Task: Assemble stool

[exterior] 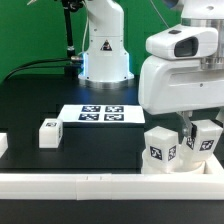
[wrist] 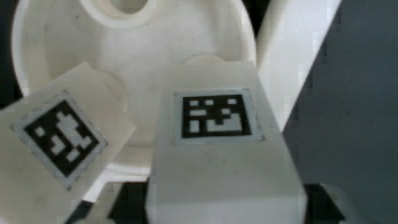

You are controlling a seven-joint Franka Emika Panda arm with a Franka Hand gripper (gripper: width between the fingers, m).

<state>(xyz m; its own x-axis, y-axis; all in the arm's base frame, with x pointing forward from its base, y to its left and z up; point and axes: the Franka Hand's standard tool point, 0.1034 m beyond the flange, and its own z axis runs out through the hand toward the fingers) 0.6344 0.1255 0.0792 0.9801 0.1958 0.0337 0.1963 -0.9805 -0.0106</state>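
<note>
In the exterior view the round white seat lies at the right, by the front rail. Two white tagged legs stand on it: one on the left and one on the right. My gripper comes down from above onto the right one. In the wrist view that leg fills the middle, with dark fingers tight against both its sides. The other leg leans beside it, and the seat shows behind. A third leg lies loose on the table at the left.
The marker board lies in the middle of the black table. A long white rail runs along the front edge. A white part pokes in at the left edge. The arm's base stands at the back.
</note>
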